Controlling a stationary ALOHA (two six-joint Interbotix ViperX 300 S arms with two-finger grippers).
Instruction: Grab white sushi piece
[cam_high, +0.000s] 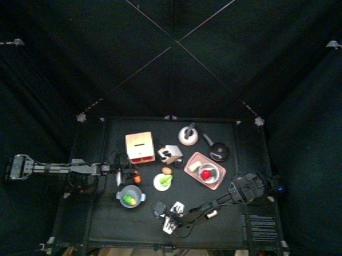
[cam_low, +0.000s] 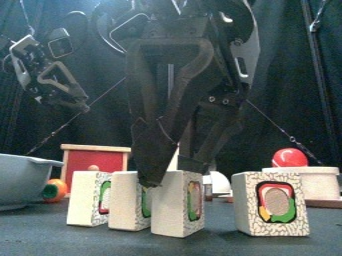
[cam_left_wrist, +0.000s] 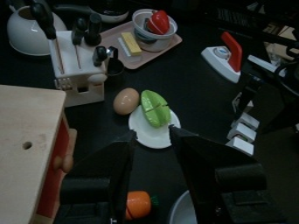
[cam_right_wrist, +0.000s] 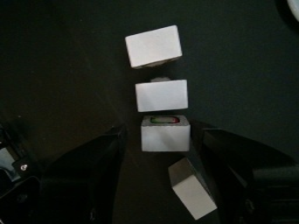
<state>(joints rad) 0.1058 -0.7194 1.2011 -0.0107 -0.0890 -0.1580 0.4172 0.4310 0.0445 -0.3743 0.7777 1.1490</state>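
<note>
Several white sushi pieces stand in a row near the table's front edge (cam_high: 171, 218). In the front view they are white blocks with green and red fillings; the third from the left (cam_low: 178, 203) sits under my right gripper (cam_low: 178, 165). That gripper hangs over the row, open, with a finger (cam_low: 152, 150) coming down on each side of that piece. From the right wrist the same piece (cam_right_wrist: 165, 134) lies between the wide-open jaws of the right gripper (cam_right_wrist: 163, 140), untouched. My left gripper (cam_left_wrist: 152, 140) rests open at the table's left (cam_high: 91, 180), holding nothing.
Behind the row are a wooden box (cam_high: 139, 146), a kettle (cam_high: 191, 133), a pink tray (cam_high: 201, 160) with a bowl, a green-filled bowl (cam_high: 130, 196) and an orange piece (cam_high: 163, 183). An egg (cam_left_wrist: 126, 101) and a cut green toy fruit lie before the left gripper.
</note>
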